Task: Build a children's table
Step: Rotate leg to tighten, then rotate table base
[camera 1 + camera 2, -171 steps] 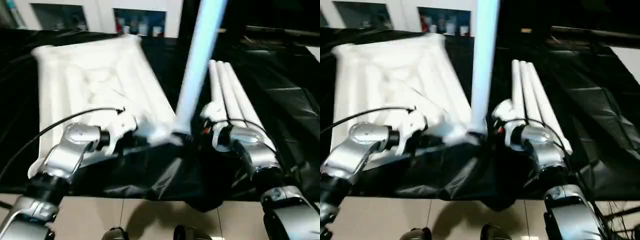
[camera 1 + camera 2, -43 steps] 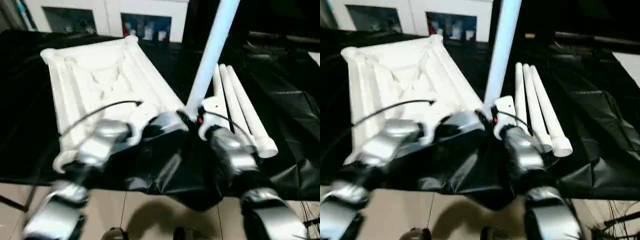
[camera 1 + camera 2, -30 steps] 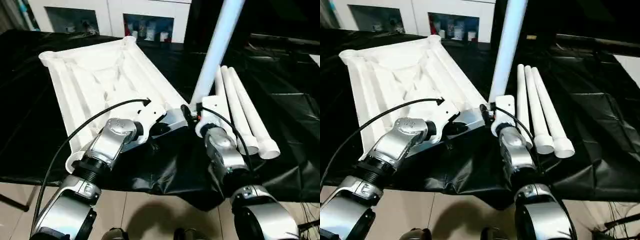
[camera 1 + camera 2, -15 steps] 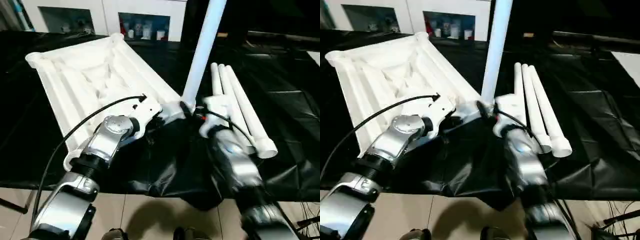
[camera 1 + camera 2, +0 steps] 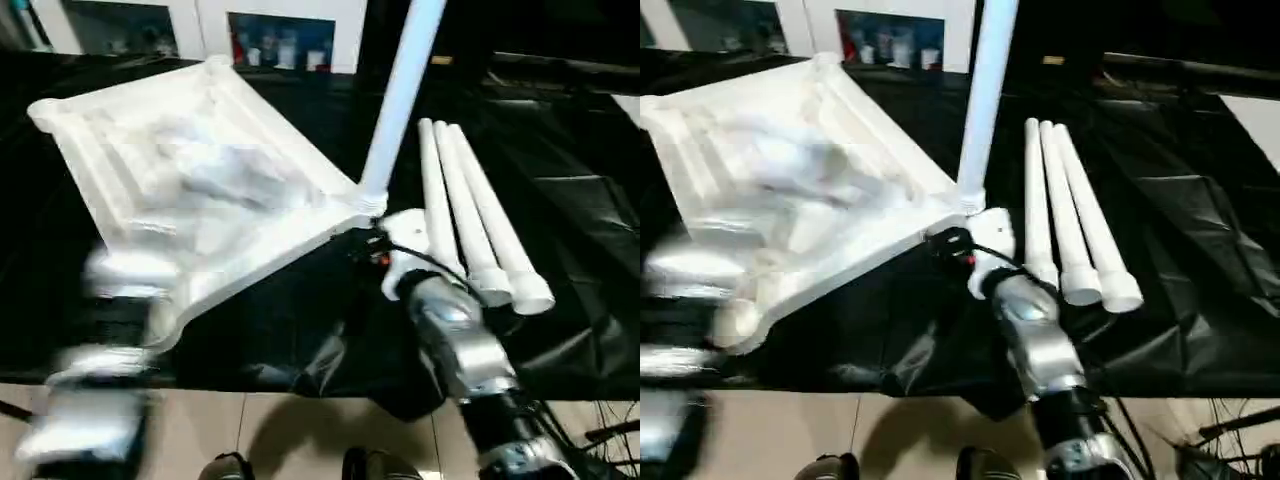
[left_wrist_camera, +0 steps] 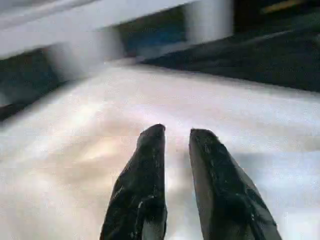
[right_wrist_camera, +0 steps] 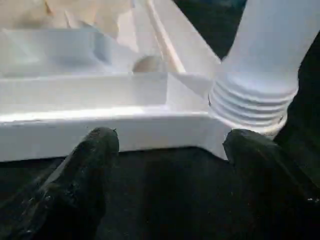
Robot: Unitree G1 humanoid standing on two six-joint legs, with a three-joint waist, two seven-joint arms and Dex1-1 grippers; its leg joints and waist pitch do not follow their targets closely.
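The white tabletop point(image 5: 200, 180) lies ribbed side up on the black cloth. One white leg point(image 5: 400, 90) stands upright in its near right corner socket, and its threaded end point(image 7: 252, 107) sits at the corner. Three more legs point(image 5: 470, 210) lie side by side to the right. My right gripper point(image 7: 170, 145) is open, its fingers spread wide just in front of that corner and touching nothing. My left gripper point(image 6: 175, 132) hovers over the white tabletop point(image 6: 90, 150) with a narrow gap between its fingers and nothing in them. My left arm point(image 5: 110, 300) is a blur at the tabletop's near left corner.
The black cloth point(image 5: 560, 180) covers the work table and hangs crumpled over its front edge point(image 5: 330, 370). Tiled floor point(image 5: 300, 430) lies below that edge. Cabinets point(image 5: 280, 40) stand behind the table.
My left arm has swung away from the leg's corner to the tabletop's near left side, and its fingers have parted slightly. My right gripper stays by the corner, a little wider open.
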